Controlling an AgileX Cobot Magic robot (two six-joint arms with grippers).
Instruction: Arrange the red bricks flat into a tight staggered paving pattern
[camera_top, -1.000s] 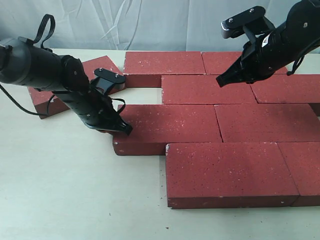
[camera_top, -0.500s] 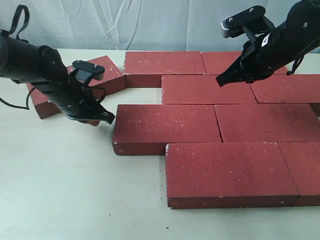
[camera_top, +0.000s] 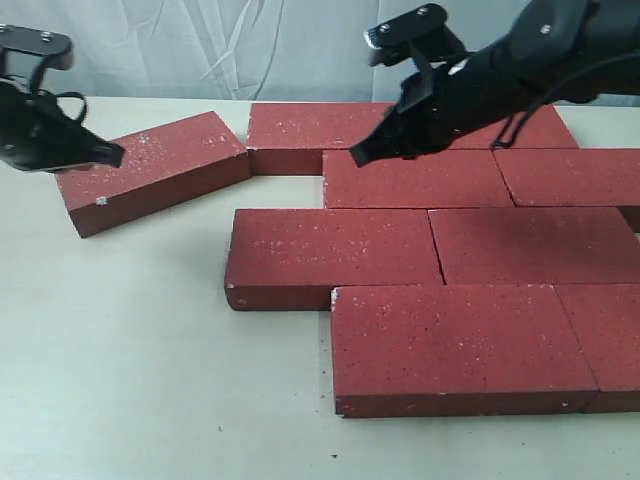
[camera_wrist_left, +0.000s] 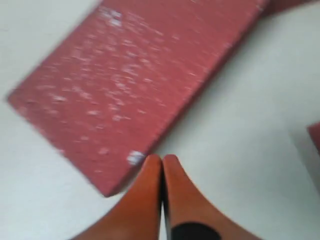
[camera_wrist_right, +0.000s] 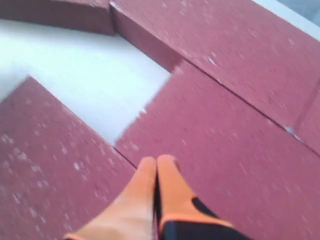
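Red bricks (camera_top: 430, 240) lie mostly packed; the left pincer (camera_top: 112, 154), closed and empty, has drawn back to the skewed loose brick (camera_top: 150, 172), the right pincer (camera_top: 360, 157), likewise closed, toward the gap (camera_top: 285, 190)

The red bricks (camera_top: 430, 250) lie flat on a pale counter (camera_top: 150, 380) in four staggered rows, edges touching, each row offset from the one behind it. One loose brick (camera_top: 150, 172) lies apart at the left, turned at an angle, its far corner just beside the back row. The left end effector (camera_top: 110, 155) hangs over that brick's left end. The right end effector (camera_top: 362, 157) reaches across the middle and hovers over the left end of the second row, beside a bare gap of counter.
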